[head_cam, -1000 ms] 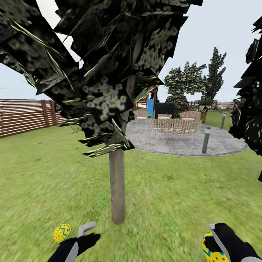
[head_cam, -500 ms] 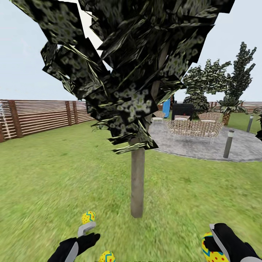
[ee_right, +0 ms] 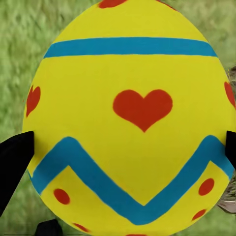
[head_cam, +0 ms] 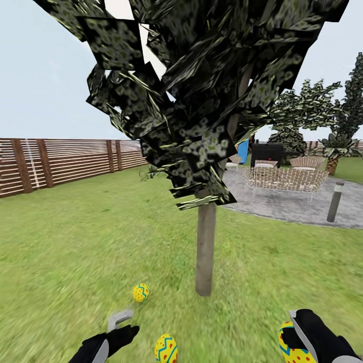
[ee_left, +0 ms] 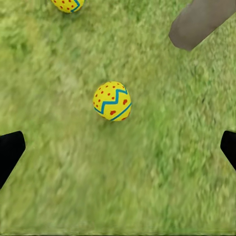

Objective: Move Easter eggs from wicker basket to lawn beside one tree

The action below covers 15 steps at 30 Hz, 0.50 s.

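Observation:
The tree's pale trunk (head_cam: 205,252) rises from the lawn (head_cam: 75,242) just ahead, under dark blocky foliage. Two yellow Easter eggs with blue zigzags lie on the grass near its base: one (head_cam: 141,292) to the trunk's left, another (head_cam: 166,348) closer to me. My left gripper (head_cam: 121,326) hangs open above the grass beside them; its wrist view has an egg (ee_left: 112,101) between the spread fingers' line of sight, a second egg (ee_left: 68,4) and the trunk (ee_left: 199,22). My right gripper (head_cam: 295,339) is shut on the third egg (ee_right: 128,128). The wicker basket is out of view.
A brown slatted fence (head_cam: 60,161) runs along the left. Behind the tree on the right lie a grey paved patio (head_cam: 292,207), pale woven chairs (head_cam: 285,179) and a short bollard (head_cam: 335,201). More trees (head_cam: 302,111) stand beyond. Open grass stretches left.
The head view has swung left, so tree, patio and fence sit further right in the picture. A second egg on the grass has come into view. Both grippers hold the same pose.

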Tool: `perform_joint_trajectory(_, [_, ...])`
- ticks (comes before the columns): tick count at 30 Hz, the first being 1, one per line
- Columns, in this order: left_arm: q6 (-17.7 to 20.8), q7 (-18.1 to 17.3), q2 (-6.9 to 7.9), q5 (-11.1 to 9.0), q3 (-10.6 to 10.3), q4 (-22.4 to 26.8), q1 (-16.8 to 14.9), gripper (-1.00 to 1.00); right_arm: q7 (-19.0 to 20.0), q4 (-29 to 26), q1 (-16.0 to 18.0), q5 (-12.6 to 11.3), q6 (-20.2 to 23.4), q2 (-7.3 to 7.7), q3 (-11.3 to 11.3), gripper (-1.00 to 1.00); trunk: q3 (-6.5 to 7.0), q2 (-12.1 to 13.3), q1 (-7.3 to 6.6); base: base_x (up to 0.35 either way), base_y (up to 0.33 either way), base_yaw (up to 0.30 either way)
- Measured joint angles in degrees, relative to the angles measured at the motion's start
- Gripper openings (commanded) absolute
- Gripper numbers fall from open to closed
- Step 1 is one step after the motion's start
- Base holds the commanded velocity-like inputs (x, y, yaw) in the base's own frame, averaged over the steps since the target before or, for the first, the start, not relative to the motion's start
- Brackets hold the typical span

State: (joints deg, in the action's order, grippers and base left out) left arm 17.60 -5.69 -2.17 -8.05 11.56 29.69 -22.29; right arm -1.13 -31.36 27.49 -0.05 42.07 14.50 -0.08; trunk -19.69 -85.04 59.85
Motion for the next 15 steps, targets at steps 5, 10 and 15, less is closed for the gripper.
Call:
perform_joint_trajectory(5, [-0.1,0.0,-0.15,0.0,-0.1,-0.8,0.0,1.0,0.0,0.0,0.0,0.0,0.0,0.0,0.0,-1.0,0.0,0.0,-0.01,-0.17,0.267,0.077])
perform_joint_trajectory(10, [0.0,0.2,0.0,0.1,0.0,-0.9,0.0,1.0,0.0,0.0,0.0,0.0,0.0,0.0,0.0,-1.0,0.0,0.0,-0.02,-0.085,0.302,0.074])
perform_joint_trajectory(15, [0.3,0.3,0.13,-0.1,0.2,-0.8,0.0,1.0,0.0,0.0,0.0,0.0,0.0,0.0,0.0,-1.0,0.0,0.0,-0.03,0.046,0.325,0.073])
